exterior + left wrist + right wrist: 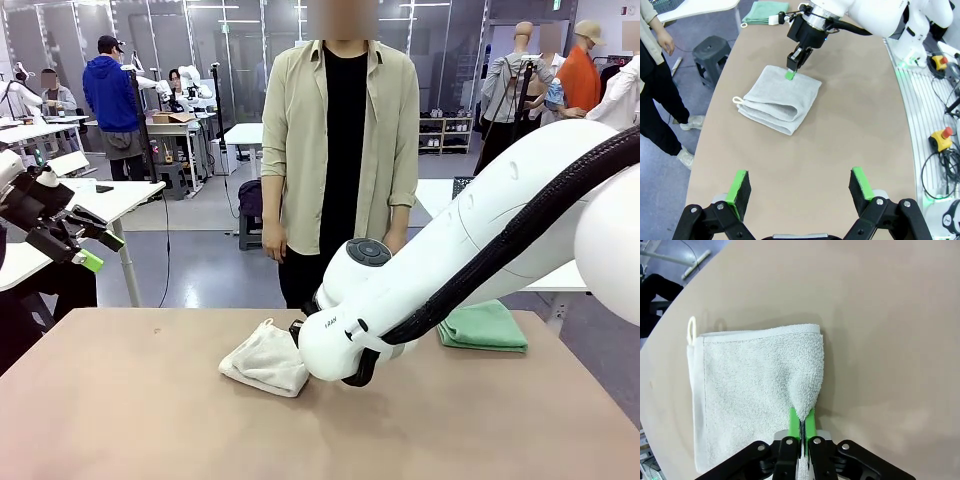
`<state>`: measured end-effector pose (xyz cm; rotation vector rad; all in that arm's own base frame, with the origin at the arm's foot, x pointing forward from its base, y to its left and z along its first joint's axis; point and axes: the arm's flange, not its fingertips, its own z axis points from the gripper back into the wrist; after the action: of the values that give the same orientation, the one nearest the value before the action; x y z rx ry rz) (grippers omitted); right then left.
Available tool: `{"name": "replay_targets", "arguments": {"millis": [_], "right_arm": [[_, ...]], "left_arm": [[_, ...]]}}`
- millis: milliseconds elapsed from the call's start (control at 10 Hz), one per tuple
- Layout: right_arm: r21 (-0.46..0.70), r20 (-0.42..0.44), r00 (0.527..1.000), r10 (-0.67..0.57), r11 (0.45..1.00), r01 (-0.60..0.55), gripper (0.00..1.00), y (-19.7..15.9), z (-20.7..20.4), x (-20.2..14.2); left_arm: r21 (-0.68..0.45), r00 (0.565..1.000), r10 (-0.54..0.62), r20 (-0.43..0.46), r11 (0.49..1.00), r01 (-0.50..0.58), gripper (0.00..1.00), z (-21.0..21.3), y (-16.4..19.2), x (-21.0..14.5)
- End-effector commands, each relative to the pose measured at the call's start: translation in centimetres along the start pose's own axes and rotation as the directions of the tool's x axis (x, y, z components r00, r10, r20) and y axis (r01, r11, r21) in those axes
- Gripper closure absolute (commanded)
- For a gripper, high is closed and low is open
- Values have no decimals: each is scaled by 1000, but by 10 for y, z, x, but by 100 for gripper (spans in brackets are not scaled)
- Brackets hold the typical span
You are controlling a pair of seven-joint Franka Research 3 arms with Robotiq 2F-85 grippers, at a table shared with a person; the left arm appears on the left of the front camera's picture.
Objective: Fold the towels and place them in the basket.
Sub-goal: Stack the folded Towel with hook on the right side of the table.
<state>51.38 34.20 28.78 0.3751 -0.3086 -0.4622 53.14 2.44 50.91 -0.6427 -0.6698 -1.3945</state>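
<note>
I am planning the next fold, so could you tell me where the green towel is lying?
In the front view, the green towel lies folded at the table's far right, behind the right arm.

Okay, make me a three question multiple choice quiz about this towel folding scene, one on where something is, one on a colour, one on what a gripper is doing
1. Where does the green towel lie?
A. near the table's far edge on the robot's right
B. under the cream-white towel
C. in the person's hand

2. What colour is the towel in the middle of the table?
A. red
B. cream-white
C. black

3. What is the right gripper doing?
A. hanging open above bare table
B. holding a basket
C. shut on the cream-white towel's edge

Answers:
1 A, the front view shows it folded there, apart from the cream-white towel.
2 B, every view shows pale terry cloth.
3 C, the right wrist view shows cloth pinched between the green pads.
</note>
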Motion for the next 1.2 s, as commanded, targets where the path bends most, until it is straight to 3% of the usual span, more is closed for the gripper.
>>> {"name": "replay_targets", "arguments": {"millis": [0,100,300,1100], "right_arm": [[9,27,1000,16,1000,-17,100,0,1,-3],[23,75,997,11,1000,-12,100,3,2,-4],[4,10,1000,9,1000,-9,100,1,1,1],[40,20,1000,-3,999,2,96,-4,7,13]], "left_arm": [[5,1000,-3,-4,1000,3,0,1,-1,1],[5,1000,-3,-4,1000,3,0,1,-1,1],[5,1000,-3,-4,1000,3,0,1,-1,1],[5,1000,-3,-4,1000,3,0,1,-1,1]]}}
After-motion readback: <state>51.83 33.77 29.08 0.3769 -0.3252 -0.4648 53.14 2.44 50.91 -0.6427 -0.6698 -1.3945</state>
